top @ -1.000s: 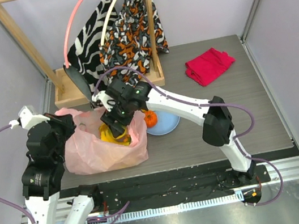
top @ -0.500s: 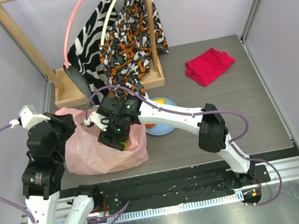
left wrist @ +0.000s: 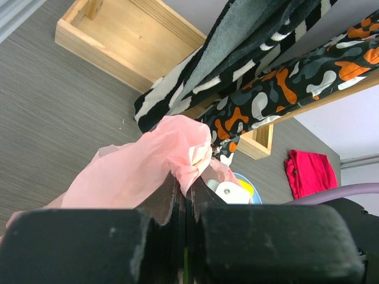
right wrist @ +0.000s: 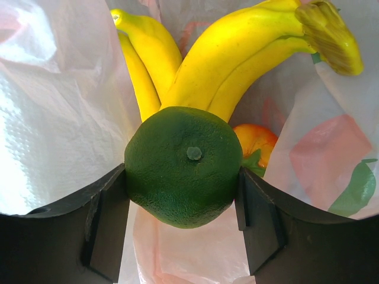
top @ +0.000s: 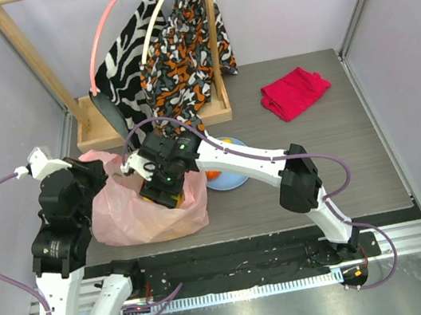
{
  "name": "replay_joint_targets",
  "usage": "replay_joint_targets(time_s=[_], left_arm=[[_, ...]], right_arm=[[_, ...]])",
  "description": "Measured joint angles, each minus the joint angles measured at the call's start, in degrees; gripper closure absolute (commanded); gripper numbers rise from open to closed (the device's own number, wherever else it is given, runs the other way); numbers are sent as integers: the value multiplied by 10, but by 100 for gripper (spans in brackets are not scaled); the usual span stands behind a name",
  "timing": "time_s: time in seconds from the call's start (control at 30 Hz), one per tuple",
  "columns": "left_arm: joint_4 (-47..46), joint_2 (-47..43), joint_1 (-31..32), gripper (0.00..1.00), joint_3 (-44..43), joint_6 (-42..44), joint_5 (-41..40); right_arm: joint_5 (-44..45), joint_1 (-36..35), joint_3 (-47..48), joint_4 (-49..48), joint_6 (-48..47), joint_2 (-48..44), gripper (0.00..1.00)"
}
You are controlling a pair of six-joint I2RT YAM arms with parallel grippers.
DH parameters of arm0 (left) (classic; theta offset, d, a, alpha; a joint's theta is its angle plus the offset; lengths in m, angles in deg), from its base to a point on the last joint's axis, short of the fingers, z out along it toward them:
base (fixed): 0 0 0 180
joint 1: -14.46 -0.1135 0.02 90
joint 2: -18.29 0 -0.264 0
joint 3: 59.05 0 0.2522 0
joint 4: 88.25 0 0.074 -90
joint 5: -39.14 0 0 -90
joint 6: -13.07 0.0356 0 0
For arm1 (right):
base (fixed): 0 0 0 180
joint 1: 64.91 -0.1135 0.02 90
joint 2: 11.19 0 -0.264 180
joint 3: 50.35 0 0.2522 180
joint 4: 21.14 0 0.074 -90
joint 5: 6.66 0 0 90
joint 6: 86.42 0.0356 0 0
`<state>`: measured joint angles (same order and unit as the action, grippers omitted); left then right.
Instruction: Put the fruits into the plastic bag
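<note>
Right pincer [right wrist: 182, 204] clasps 1 green fruit [right wrist: 180, 163] above 1 banana bunch [right wrist: 237, 50]; left pincer [left wrist: 185, 192] pinches 1 bag [left wrist: 142, 163].

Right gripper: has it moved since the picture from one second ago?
Yes. The right gripper, shut on the green fruit, has moved toward the near edge, away from the blue plate, deeper into the plastic bag.

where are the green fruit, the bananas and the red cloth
green fruit [right wrist: 183, 171], right wrist view, middle of its rind
bananas [right wrist: 237, 50], right wrist view, biggest banana's side
red cloth [top: 294, 92], top external view, its centre
</note>
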<state>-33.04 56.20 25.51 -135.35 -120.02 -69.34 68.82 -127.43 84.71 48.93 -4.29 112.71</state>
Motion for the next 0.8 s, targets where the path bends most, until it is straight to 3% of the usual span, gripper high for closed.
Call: replay_joint_targets(time_s=[0.03,0.23,0.33,0.8], left_arm=[[0,0,0,100,0,0,0],[0,1,0,100,0,0,0],[0,1,0,100,0,0,0],[0,0,0,100,0,0,-2]], right_arm=[[0,0,0,0,0,0,29],[0,0,0,-2,-2,0,22],[0,0,0,-6,-1,0,7],[-9,0,-2,-48,9,-24,2]])
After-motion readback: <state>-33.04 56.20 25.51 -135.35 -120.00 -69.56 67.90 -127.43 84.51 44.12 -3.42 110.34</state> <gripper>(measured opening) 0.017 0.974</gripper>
